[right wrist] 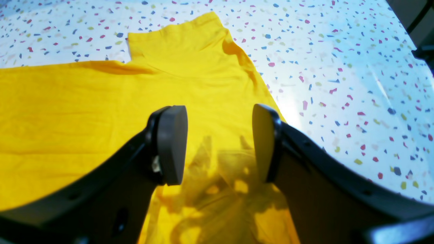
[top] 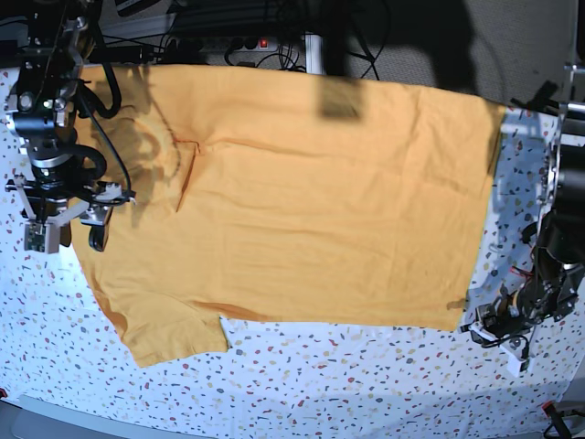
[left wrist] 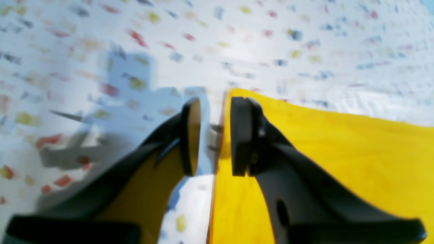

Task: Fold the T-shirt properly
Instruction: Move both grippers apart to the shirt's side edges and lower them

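The fingers point(right wrist: 169, 149) of the right gripper point(right wrist: 219, 144) stand well apart with nothing between them, hanging over the T-shirt point(right wrist: 101, 112); in the right wrist view the dark pads frame a patch of yellow cloth crossed by the gripper's own shadow. In the base view that gripper point(top: 64, 229) sits at the left of the frame, over the edge of the shirt's shoulder end, just below the cables of its arm. The T-shirt point(top: 311, 201) lies spread flat across the middle of the frame on the speckled tablecloth point(top: 302, 384), its plain side up, one short sleeve pointing toward the lower left and the straight hem running down the right side. No lettering shows on the cloth. At the lower right of the base view the left gripper point(top: 498, 334) is just beside the shirt's lower right corner. The left wrist view is blurred, but its two fingers point(left wrist: 242, 135) are parted by a narrow gap and straddle the shirt's edge point(left wrist: 217, 162): the left pad is over bare tablecloth point(left wrist: 217, 40), the right pad over yellow fabric point(left wrist: 339, 152). Whether either pad touches the cloth I cannot tell; nothing looks pinched between them.
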Available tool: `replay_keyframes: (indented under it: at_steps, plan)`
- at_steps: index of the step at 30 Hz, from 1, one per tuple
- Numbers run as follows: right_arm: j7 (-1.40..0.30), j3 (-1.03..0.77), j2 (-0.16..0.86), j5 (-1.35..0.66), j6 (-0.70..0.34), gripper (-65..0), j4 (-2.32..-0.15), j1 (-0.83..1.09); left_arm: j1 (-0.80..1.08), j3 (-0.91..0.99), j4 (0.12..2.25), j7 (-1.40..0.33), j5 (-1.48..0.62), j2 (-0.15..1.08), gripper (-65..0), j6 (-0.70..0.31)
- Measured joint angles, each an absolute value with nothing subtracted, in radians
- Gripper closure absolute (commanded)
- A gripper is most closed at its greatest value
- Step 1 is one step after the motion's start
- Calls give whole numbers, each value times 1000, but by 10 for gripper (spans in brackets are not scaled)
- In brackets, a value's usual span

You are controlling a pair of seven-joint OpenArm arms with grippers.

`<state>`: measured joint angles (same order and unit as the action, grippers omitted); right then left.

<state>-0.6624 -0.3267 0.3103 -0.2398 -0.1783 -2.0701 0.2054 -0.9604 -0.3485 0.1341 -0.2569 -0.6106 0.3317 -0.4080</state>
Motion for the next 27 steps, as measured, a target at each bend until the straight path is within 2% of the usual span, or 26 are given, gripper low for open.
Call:
replay_keyframes:
  at_steps: [4, 12, 15, 18, 23, 27]
  plan:
    - [-664, -327, 310, -242, -184, -296, -2070, 205, -944, -348, 130, -263, -645, 319, -203, -423]
    - [-692, -327, 310, -242, -184, -296, -2070, 205, -870, -348, 131, -145, -642, 281, -203, -421]
    - [-701, -327, 301, -242, -184, -296, -2070, 205, -850, -348, 131, -43, -526, 266, -203, -310]
    - [-709, -327, 279, -242, -185, -296, -2070, 206, -848, -348, 130, 20, -461, 269, -203, -261]
    - [-709, -327, 237, -242, -195, -296, -2070, 205, -847, -348, 130, 19, -467, 276, -203, -265]
    - [-709, -327, 218, -242, -218, -296, -2070, 205, -838, -348, 130, -47, -472, 268, -203, -406]
